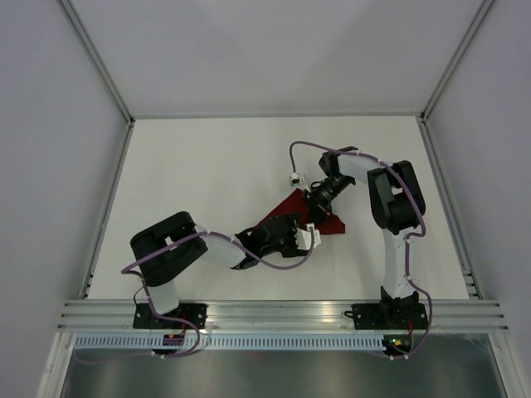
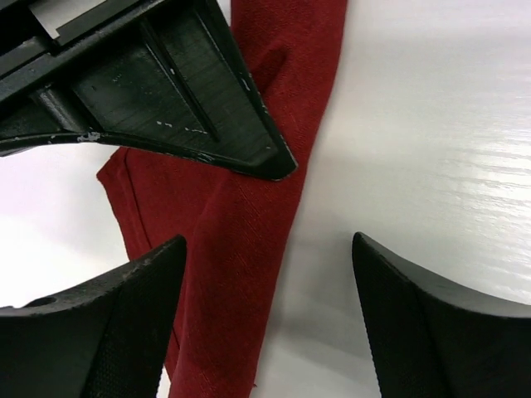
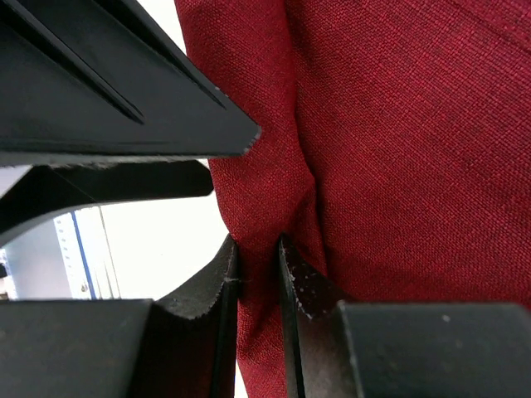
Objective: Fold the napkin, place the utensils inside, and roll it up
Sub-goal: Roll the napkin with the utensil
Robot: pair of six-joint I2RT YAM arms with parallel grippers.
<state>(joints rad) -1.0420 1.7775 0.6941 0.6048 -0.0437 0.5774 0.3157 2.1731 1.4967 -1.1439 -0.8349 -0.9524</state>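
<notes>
- Dark red, thin square cloth napkin (image 1: 284, 210) lies on the white desk (image 1: 207, 166), about mid-desk, a little toward the right and near edges. Both arms reach over it and hide much of it from above.
- What shows from above is a rough triangle, with the broad side toward the near edge and the point toward the far edge. I judge it part-folded, not flat.
- Right gripper (image 3: 259, 278): jaws nearly together, pinching a raised ridge of the napkin. It sits on the far-right side of the cloth.
- Left gripper (image 2: 267, 240): jaws spread wide, holding nothing, low over the near-left side of the cloth.
- Key relation: in the left wrist view the napkin runs as a long band along the gripper's reach, so its long axis passes through the gap between the jaws.
- The band lies over toward the finger (image 2: 124, 315) at that view's left. The other half of the gap is bare desk.
- A finger (image 2: 166, 91) of the right gripper crosses just ahead, close above the same band.
- Judgement: the left arm is nearer the free near-side cloth. To take it squarely, it would need to shift sideways toward the band.
- No utensils show in any view, so the fold looks to be the step in hand.
</notes>
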